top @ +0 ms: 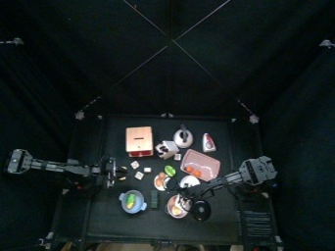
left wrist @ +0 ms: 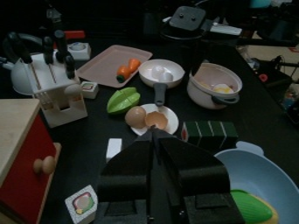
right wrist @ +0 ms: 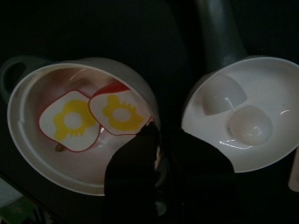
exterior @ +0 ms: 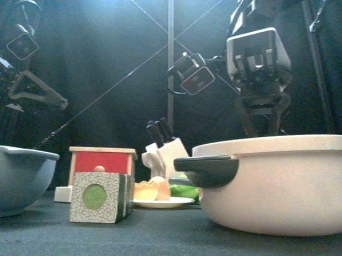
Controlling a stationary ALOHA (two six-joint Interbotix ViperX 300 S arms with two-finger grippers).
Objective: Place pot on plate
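Note:
The white pot (right wrist: pixel 79 122) holds flat toy egg slices and stands at the table's front right (top: pixel 199 208); in the front view it looms large (exterior: pixel 287 185) with a black handle. My right gripper (right wrist: pixel 152 150) grips the pot's rim on the side nearest the white pan (right wrist: pixel 251 105), the rim between its jaws. The small white plate (left wrist: pixel 173 122) carries toy eggs and lies left of the pan (top: pixel 163 181). My left gripper (left wrist: pixel 163 162) is part open and raised at the table's left, behind the plate.
A blue bowl (left wrist: pixel 263 188) sits front left (top: pixel 135 202). A knife block (left wrist: pixel 56 80), a kettle (top: pixel 183 135), a pink tray (top: pixel 199 162), a red and white cabinet (exterior: pixel 102 162), a green star fruit (left wrist: pixel 122 101) and a small dark box (left wrist: pixel 211 133) crowd the table.

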